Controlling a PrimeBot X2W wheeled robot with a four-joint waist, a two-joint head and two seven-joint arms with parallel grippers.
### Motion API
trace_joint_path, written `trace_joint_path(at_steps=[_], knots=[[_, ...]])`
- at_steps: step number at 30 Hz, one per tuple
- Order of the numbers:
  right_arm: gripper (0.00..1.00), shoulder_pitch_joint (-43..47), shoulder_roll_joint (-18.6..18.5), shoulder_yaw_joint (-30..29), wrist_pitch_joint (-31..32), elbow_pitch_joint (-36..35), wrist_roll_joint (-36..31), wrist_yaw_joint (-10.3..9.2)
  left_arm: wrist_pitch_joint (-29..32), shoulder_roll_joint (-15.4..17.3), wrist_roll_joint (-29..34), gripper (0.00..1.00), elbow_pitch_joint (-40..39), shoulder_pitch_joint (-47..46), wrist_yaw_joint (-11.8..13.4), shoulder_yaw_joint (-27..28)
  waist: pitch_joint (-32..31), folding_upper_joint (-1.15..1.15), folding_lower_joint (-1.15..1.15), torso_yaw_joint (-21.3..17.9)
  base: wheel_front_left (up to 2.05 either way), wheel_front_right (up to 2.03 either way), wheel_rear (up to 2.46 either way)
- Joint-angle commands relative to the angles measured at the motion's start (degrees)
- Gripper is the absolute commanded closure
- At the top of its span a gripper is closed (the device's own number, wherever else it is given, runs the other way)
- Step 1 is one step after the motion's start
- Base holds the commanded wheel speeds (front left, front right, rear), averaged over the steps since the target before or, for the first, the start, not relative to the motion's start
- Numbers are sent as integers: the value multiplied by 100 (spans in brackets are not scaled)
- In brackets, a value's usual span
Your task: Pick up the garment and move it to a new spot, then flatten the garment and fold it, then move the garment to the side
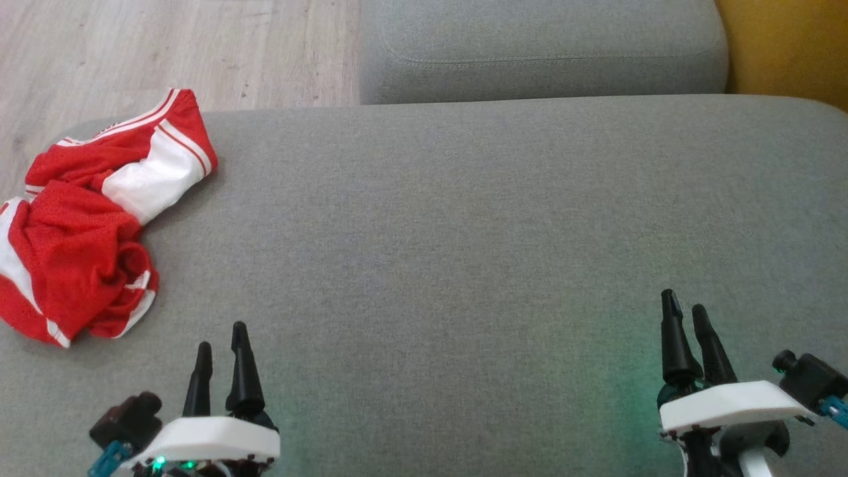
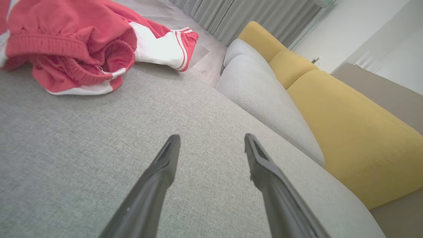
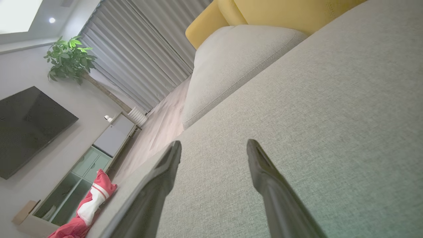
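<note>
1. Garment (image 1: 79,252): red mesh with white panels and striped trim, crumpled in a heap at the left end of the grey sofa seat (image 1: 464,252). Not flattened, not folded.
2. Left wrist view: same garment (image 2: 66,43) at upper left, elastic waistband bunched up, one white-and-red leg end reaching toward the seat's edge.
3. Left gripper (image 1: 221,334): low at the left in head view, jaws spread wide and empty. Fingers point across bare seat fabric, near the garment but clear of it.
4. Left wrist view confirms: left gripper (image 2: 212,136) with jaws released, grey fabric between the fingers.
5. Right gripper (image 1: 684,301): low at the right, well apart from the garment, jaws released and empty.
6. Right wrist view: right gripper (image 3: 214,142) over bare seat, garment (image 3: 94,201) small at the far end of the seat.
7. Surroundings: second grey cushion (image 1: 543,53) beyond the seat, yellow backrest (image 2: 347,132) beside it, pale wood floor (image 1: 165,46) at upper left.
</note>
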Motion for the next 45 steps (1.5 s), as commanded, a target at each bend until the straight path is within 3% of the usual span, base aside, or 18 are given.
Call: trace_joint_path(at_steps=[1, 45], knots=[[0, -183, -44, 123, -103, -192, -167, -2, -94, 38, 167, 0, -193, -103, 35, 41, -6, 0, 0, 4, 0, 0, 0], [0, -126, -64, 576, -847, -18, -3340, -4, -843, 70, 2912, 0, 235, -12, 246, -191, -94, 0, 0, 144, 0, 0, 0]])
